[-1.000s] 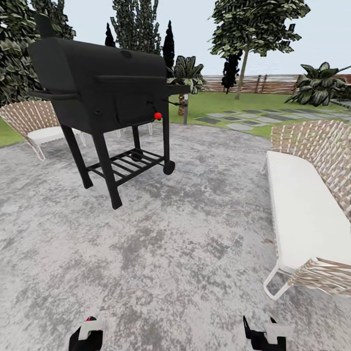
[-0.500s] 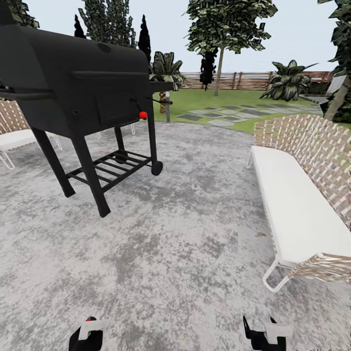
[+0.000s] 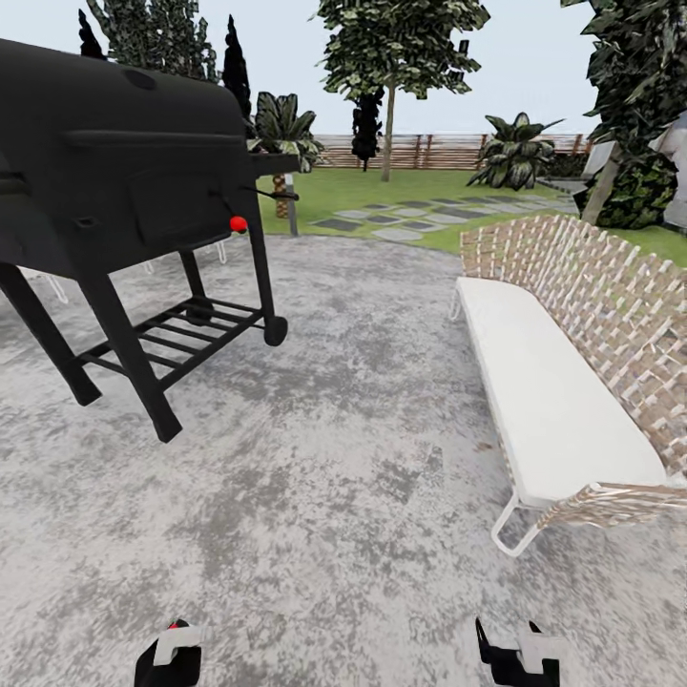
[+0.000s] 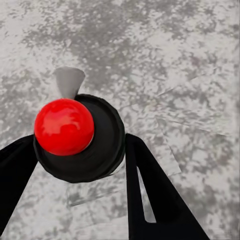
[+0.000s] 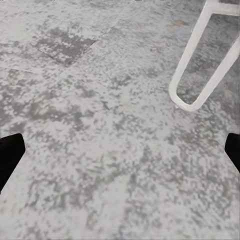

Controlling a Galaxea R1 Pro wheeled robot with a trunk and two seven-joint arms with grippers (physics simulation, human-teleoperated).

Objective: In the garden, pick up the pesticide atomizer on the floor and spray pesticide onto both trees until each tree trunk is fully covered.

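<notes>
Quick status from the patio (image 3: pixel 334 477): I'm not at the trees yet. My left gripper (image 3: pixel 170 654), at the bottom left of the head view, looks clamped on the atomizer (image 4: pixel 80 135). In the left wrist view the black cap with the red knob sits right between my two fingers (image 4: pixel 150 195), both touching its rim, with the grey nozzle poking out past it. I carry it low and tucked in, I'd guess so it doesn't swing or bump anything on the way.

My right gripper (image 3: pixel 515 654), bottom right, is spread wide with nothing in it. Its wrist view has stone paving and a white bench leg (image 5: pixel 200 65), with the fingertips (image 5: pixel 10 150) out at the frame edges.

There's a black grill (image 3: pixel 124 172) at upper left and a woven bench (image 3: pixel 544 382) on the right, so the gap between them is my lane.

The targets are on the lawn (image 3: pixel 382 186): one pale trunk (image 3: pixel 388 134) at top centre by the fence, and another trunk (image 3: pixel 601 191) leaning at the top right edge. Both are well away, and no spray is out yet.
</notes>
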